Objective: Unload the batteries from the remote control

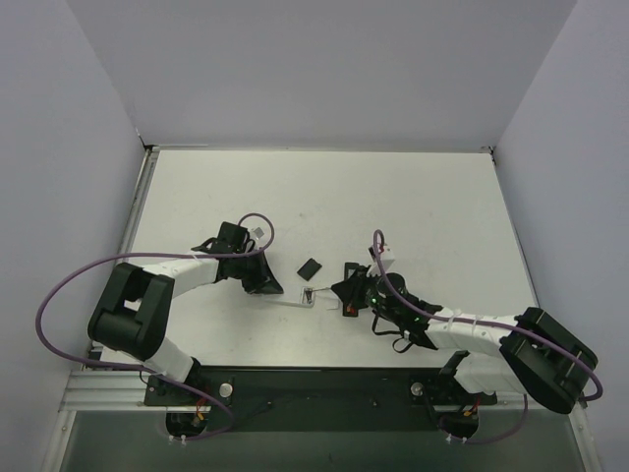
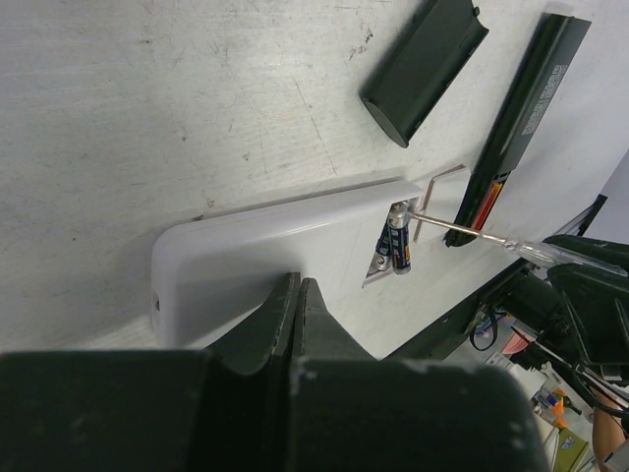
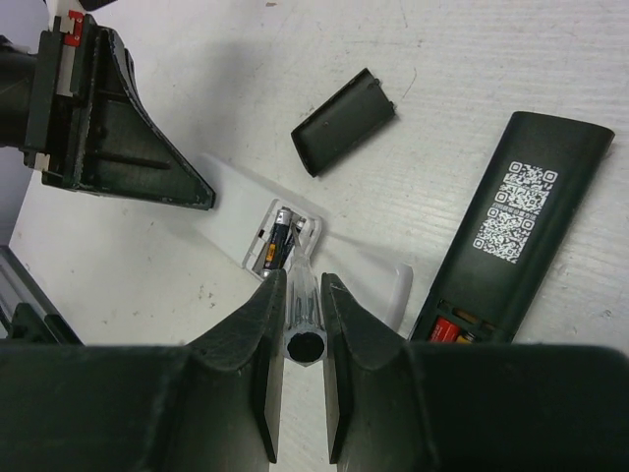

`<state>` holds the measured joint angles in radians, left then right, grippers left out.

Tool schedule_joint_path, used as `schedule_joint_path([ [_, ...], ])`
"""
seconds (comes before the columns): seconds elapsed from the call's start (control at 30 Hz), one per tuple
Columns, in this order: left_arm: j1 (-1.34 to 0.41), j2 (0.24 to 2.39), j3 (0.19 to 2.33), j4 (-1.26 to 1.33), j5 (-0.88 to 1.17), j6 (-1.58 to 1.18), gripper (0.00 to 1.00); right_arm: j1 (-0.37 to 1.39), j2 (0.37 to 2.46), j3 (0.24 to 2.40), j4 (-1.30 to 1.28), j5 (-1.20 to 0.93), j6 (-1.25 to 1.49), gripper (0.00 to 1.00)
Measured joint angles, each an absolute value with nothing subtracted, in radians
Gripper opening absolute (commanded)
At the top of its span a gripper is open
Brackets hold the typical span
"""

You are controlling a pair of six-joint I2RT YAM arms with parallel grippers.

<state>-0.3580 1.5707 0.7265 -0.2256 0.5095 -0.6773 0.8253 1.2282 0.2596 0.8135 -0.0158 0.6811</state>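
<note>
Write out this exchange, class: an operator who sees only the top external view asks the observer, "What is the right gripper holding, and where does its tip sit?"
Observer: The right gripper is shut on a clear-handled tool. The tool's metal tip reaches into the open battery recess of the white remote.
Operator: Is anything in that recess?
Observer: Yes, two dark batteries lie in it, right beside the tip.
Operator: And the black remote?
Observer: The black remote lies printed side up beside the gripper, and red batteries sit in its open recess.
</note>
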Motion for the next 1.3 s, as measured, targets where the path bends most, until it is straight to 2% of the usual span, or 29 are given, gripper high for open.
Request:
schedule_joint_path([
  [0.43, -0.358, 1.581, 0.727, -0.208, 0.524, -0.681, 0.00, 0.791, 1.248, 0.207, 0.930, -0.027, 0.730, 0.00],
  [0.7, -0.358, 1.581, 0.725, -0.203, 0.525, -0.694, 0.00, 0.791, 1.248, 0.264, 0.845, -0.031, 0.696, 0.00],
  [1.0, -0.360, 1.583, 0.715, -0.176, 0.534, -0.704, 0.00, 0.825, 1.283, 0.439, 0.624, -0.027, 0.607, 0.00],
  [1.3, -0.361, 1.589, 0.715, -0.164, 0.540, -0.715, 0.00, 0.792, 1.338, 0.423, 0.699, -0.099, 0.667, 0.00],
])
